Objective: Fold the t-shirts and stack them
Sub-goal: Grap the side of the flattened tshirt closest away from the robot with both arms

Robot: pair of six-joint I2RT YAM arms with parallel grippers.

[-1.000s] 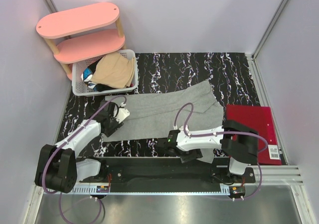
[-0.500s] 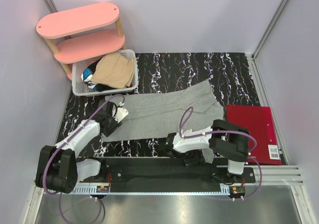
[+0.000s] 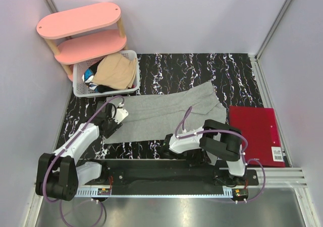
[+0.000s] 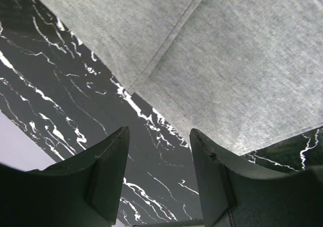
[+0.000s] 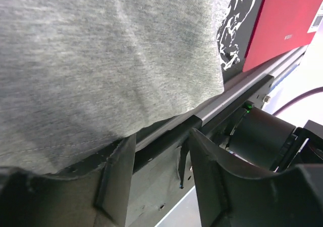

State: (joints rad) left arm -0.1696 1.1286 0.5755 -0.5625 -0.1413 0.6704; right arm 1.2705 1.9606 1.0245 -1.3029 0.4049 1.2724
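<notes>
A light grey t-shirt [image 3: 166, 113] lies spread flat across the black marble table [image 3: 202, 68]. My left gripper [image 3: 112, 124] hovers at its left edge, open with nothing between the fingers. In the left wrist view the grey t-shirt [image 4: 227, 60] lies just ahead of the left gripper [image 4: 159, 131], with bare table under the jaws. My right gripper [image 3: 169, 145] sits low at the shirt's near hem. In the right wrist view the right gripper [image 5: 162, 134] is open, and the grey t-shirt [image 5: 101, 50] hem ends just above its fingertips. A tan t-shirt [image 3: 117, 70] tops the basket pile.
The white lattice basket [image 3: 81, 88] of clothes stands at the back left under a pink two-tier shelf [image 3: 81, 20]. A red flat board [image 3: 255, 131] lies to the right of the shirt. The metal rail [image 5: 227, 101] of the arms' base runs along the near edge.
The right arm has folded back and its gripper has slid slightly right along the shirt's near hem, jaws a little narrower. The left gripper has shifted slightly. The shirt has not moved.
</notes>
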